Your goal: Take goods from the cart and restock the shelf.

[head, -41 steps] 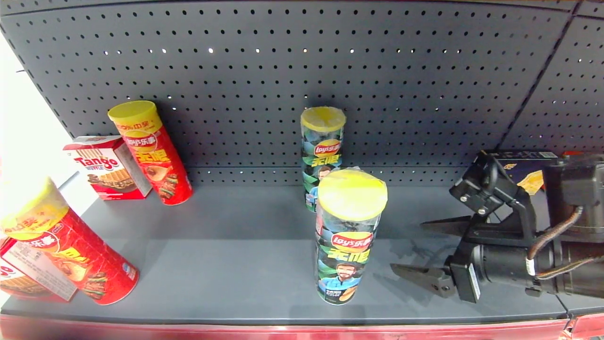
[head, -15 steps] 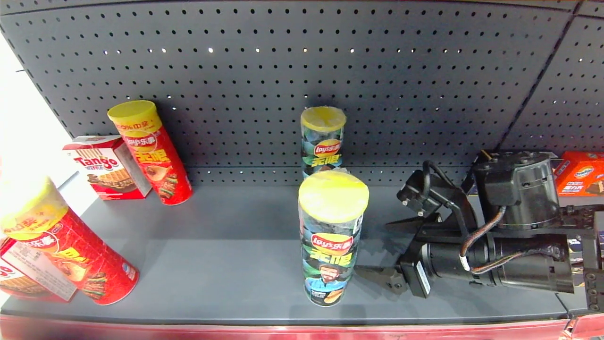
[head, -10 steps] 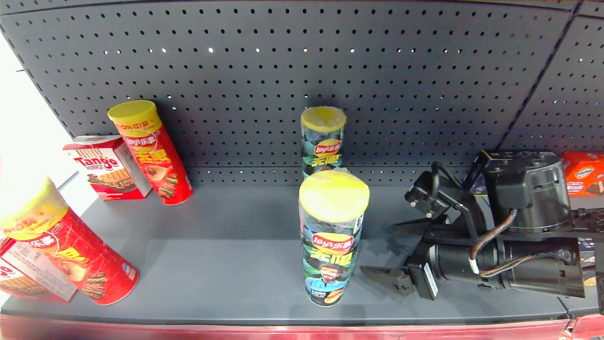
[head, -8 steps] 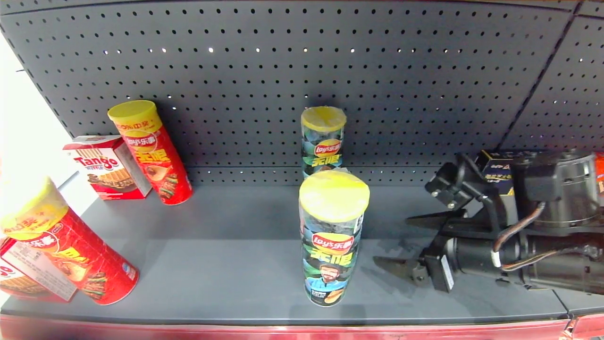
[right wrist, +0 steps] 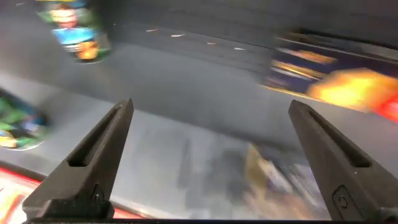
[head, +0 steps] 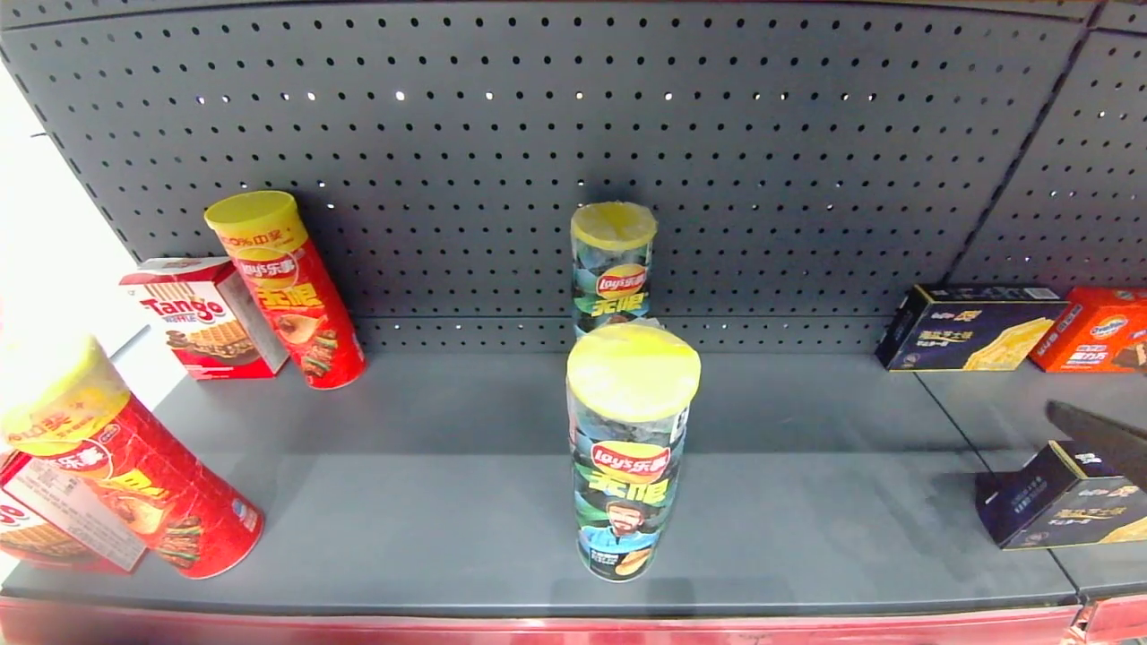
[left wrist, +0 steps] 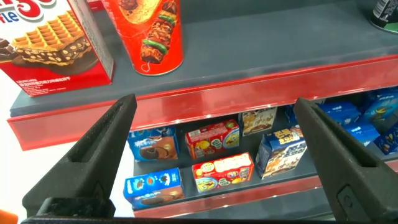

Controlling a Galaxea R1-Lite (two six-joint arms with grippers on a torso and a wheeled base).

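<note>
- Chip can in a green wrap with a yellow lid, the front green chip can (head: 632,448), stands upright near the front edge of the shelf (head: 430,502), at mid-width, with no gripper touching it.
- Head view: the rear green chip can (head: 614,269) stands directly behind it, against the pegboard panel (head: 627,116).
- Head view, left side: the rear red chip can (head: 287,287) stands just beside the rear wafer box (head: 202,313). The front red chip can (head: 134,466) stands just beside the front wafer box (head: 54,528).
- Head view, right side: a dark blue box (head: 972,327) and an orange box (head: 1102,327) lie at the back. A second dark box (head: 1057,506) lies nearer the front. One black gripper finger (head: 1098,434) shows above it.
- Left wrist view: the left gripper (left wrist: 214,106) has its jaws spread wide with nothing between them. It sits in front of the red shelf edge (left wrist: 249,87). Small snack boxes (left wrist: 214,171) fill the lower shelves.
- Right wrist view: the right gripper (right wrist: 211,109) has its jaws spread wide and empty, over the shelf board. The goods here are too blurred to identify.
</note>
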